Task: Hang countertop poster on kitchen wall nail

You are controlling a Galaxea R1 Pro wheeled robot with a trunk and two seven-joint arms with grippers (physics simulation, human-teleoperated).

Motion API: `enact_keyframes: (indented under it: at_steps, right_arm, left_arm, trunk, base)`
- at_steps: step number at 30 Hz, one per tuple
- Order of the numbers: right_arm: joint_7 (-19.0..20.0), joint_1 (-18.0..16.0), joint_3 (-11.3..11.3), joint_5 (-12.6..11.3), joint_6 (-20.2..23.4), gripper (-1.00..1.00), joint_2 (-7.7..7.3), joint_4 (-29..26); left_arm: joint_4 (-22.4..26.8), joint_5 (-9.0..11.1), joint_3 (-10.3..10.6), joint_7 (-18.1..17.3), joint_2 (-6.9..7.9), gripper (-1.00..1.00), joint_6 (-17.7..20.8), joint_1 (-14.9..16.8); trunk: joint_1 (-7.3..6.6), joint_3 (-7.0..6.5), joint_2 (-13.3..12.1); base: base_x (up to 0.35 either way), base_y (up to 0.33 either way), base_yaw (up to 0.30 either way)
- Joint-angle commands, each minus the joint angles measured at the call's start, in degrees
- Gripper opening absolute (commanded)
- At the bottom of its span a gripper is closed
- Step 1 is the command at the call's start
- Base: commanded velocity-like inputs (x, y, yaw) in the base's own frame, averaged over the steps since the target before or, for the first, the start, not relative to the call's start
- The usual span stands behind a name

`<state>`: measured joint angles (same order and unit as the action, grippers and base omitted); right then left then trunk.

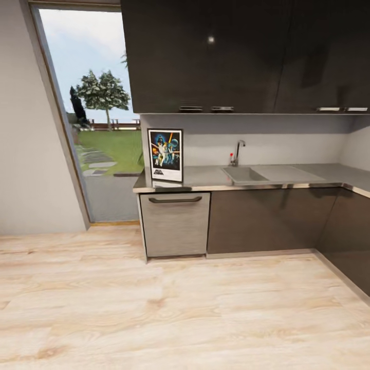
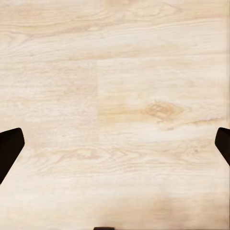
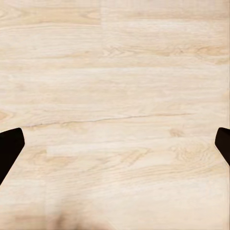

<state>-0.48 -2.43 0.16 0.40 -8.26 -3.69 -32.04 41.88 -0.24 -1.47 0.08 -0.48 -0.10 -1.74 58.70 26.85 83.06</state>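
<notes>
Your poster (image 1: 165, 155) stands upright at the surface's (image 1: 205, 177) left end, near the sink (image 1: 244, 174). It's likely light, stiff and thin, so grip the frame's side edges. Both jaws are spread wide over the floor (image 1: 154, 308), holding nothing.

The long L-shaped grey metallic table (image 1: 308, 177) is topped by the upright black-framed Star Wars poster (image 1: 165, 154) at its left end.

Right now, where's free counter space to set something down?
Bare stretch of countertop between the poster and the sink; another right of the sink, running to the corner. The left end is taken by the poster, standing near the front edge.
</notes>
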Motion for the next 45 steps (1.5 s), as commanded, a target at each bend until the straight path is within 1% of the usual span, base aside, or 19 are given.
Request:
enact_keyframes:
  at_steps: [1, 24, 30, 31, 32, 33, 34, 35, 36, 38, 39, 40, 41, 42, 43, 44, 45]
  right_arm:
    - [0.0, 0.0, 0.0, 0.0, -0.2, 1.00, -0.01, 0.0]
    - [0.0, 0.0, 0.0, 0.0, -0.2, 1.00, 0.00, 0.0]
    - [0.0, 0.0, 0.0, 0.0, -0.2, 1.00, 0.00, -0.1]
    - [0.0, 0.0, -0.1, 0.0, -0.4, 1.00, -0.09, -0.2]
    - [0.0, 0.0, -0.1, 0.0, -1.0, 1.00, -0.12, -0.2]
    - [0.0, 0.0, -0.2, 0.0, -1.5, 1.00, -0.14, -0.2]
    - [-0.1, 0.0, -0.2, 0.0, -2.8, 1.00, -0.15, -0.3]
    - [-0.1, 0.2, -0.1, 0.0, -6.5, 1.00, -0.17, -0.3]
    - [-0.1, 0.2, -0.1, 0.0, -7.3, 1.00, -0.17, -0.4]
    - [-0.2, 0.3, -0.1, 0.0, -7.8, 1.00, -0.23, -0.5]
    - [-0.3, 0.3, -0.2, -0.1, -8.2, 1.00, -0.48, -0.7]
    - [-0.7, 0.3, -0.2, -0.1, -8.3, 1.00, -0.63, -1.1]
    - [-2.0, 0.4, -0.2, -0.1, -8.6, 1.00, -0.93, -2.8]
    - [-2.6, 0.4, -0.2, -0.2, -8.6, 1.00, -0.99, -3.8]
    - [-4.0, 1.1, -0.2, -0.2, -8.7, 1.00, -1.08, -6.3]
    - [-4.7, 1.8, -0.2, -0.2, -8.7, 1.00, -1.11, -7.8]
    - [-6.2, 3.8, -0.2, -0.2, -8.8, 1.00, -1.15, -11.3]
  left_arm:
    - [0.1, 0.0, -0.1, 0.0, -0.05, 1.00, 0.0, 0.0]
    - [0.1, 0.1, -0.2, 0.0, -0.05, 1.00, -0.1, 0.0]
    - [0.2, 0.1, -2.2, 0.0, -0.05, 1.00, -0.5, 0.0]
    - [1.7, 0.1, -2.9, -0.2, -0.05, 1.00, -9.9, 0.0]
    - [3.7, 0.1, -3.0, -0.2, -0.07, 1.00, -11.5, 0.0]
    - [5.2, 0.1, -3.0, -0.3, -0.08, 1.00, -12.0, 0.0]
    - [9.2, 0.1, -3.0, -0.3, -0.10, 1.00, -12.7, 0.0]
    - [25.0, 0.1, -2.9, -0.3, -0.33, 1.00, -9.4, 0.0]
    - [30.5, 0.1, -2.6, -0.3, -0.45, 1.00, -4.8, 0.0]
    - [35.6, 0.1, -2.2, -0.2, -0.59, 1.00, 0.7, 0.0]
    - [39.6, 0.1, -1.9, 0.0, -1.13, 1.00, 5.2, 0.0]
    - [41.0, 0.1, -1.8, 0.3, -1.80, 1.00, 6.9, 0.0]
    - [43.8, 0.1, -1.6, 1.4, -3.48, 1.00, 10.4, 0.3]
    - [44.4, 0.1, -1.5, 2.1, -4.08, 1.00, 11.1, 0.6]
    - [45.2, 0.0, -1.5, 4.1, -5.19, 1.00, 12.2, 1.8]
    - [45.5, 0.0, -1.4, 5.3, -5.73, 1.00, 12.7, 2.7]
    - [46.0, 0.0, -1.4, 7.8, -6.79, 1.00, 13.4, 5.0]
  trunk:
    - [0.03, 0.05, 0.0]
    - [0.03, 0.05, 0.0]
    - [0.03, 0.05, 0.0]
    - [0.03, 0.05, 0.0]
    - [0.03, 0.05, 0.0]
    - [0.03, 0.05, 0.0]
    - [0.03, 0.05, 0.0]
    - [0.03, 0.05, 0.0]
    - [0.03, 0.05, 0.0]
    - [0.03, 0.05, 0.0]
    - [0.03, 0.05, 0.0]
    - [0.03, 0.05, 0.0]
    - [0.03, 0.05, 0.0]
    - [0.03, 0.05, 0.0]
    - [0.03, 0.05, 0.0]
    - [0.03, 0.05, 0.0]
    - [0.03, 0.05, 0.0]
  base:
    - [0.317, -0.160, 0.000]
    - [0.317, -0.160, 0.000]
    - [0.253, -0.117, 0.000]
    - [0.019, -0.009, 0.000]
    - [0.012, -0.006, 0.000]
    - [0.010, -0.005, 0.000]
    - [0.006, -0.003, 0.000]
    - [0.002, -0.001, 0.000]
    - [0.001, 0.000, 0.000]
    - [0.000, 0.000, 0.000]
    - [0.000, 0.000, 0.000]
    - [0.000, 0.000, 0.000]
    - [0.000, 0.000, 0.000]
    - [0.000, 0.000, 0.000]
    - [0.000, 0.000, 0.000]
    - [0.000, 0.000, 0.000]
    - [0.000, 0.000, 0.000]
